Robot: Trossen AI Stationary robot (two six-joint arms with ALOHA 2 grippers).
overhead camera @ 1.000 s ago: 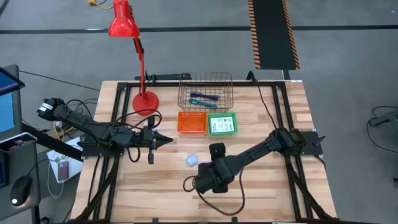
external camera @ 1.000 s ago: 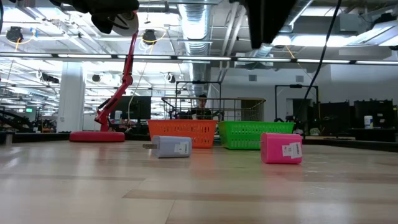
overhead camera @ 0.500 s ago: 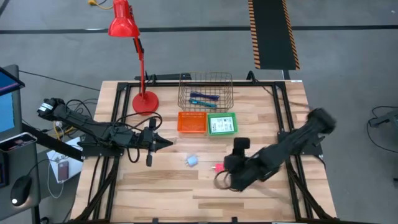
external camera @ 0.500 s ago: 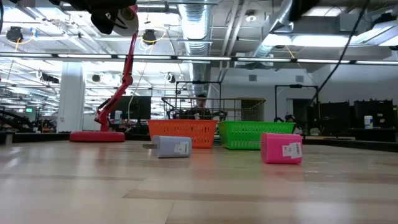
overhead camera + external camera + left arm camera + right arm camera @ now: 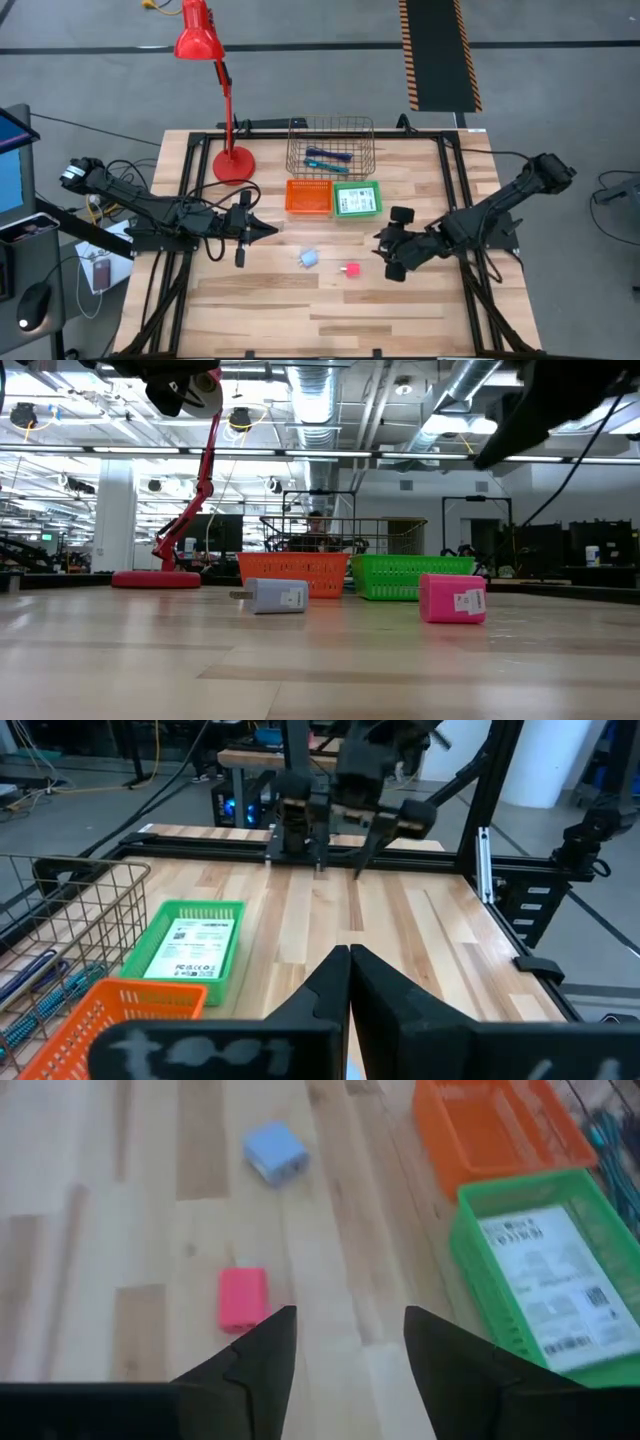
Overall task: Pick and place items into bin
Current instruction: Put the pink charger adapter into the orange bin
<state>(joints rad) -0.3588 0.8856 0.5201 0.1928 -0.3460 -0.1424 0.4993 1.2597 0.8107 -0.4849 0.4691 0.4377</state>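
A pink block (image 5: 351, 269) and a pale blue lump (image 5: 309, 259) lie on the wooden table near its middle; both also show in the right wrist view, the block (image 5: 243, 1297) and the lump (image 5: 275, 1153). A white printed card pack (image 5: 356, 201) lies in the green bin (image 5: 377, 198). Blue and teal bundled cables lie in the wire basket (image 5: 330, 128). No black marker shows. My right gripper (image 5: 386, 254) is open and empty, above the table just right of the pink block. My left gripper (image 5: 272, 229) is shut and empty, left of the lump.
An orange bin (image 5: 308, 198) stands left of the green bin, with the wire basket behind both. A red desk lamp stands on its base (image 5: 233, 164) at the far left. The near third of the table (image 5: 330, 315) is bare wood.
My right gripper has swung from above the table's near middle toward the right edge and a little toward the far edge. The pink block, covered by the arm before, now shows lying on the table where it was. The left arm has kept still.
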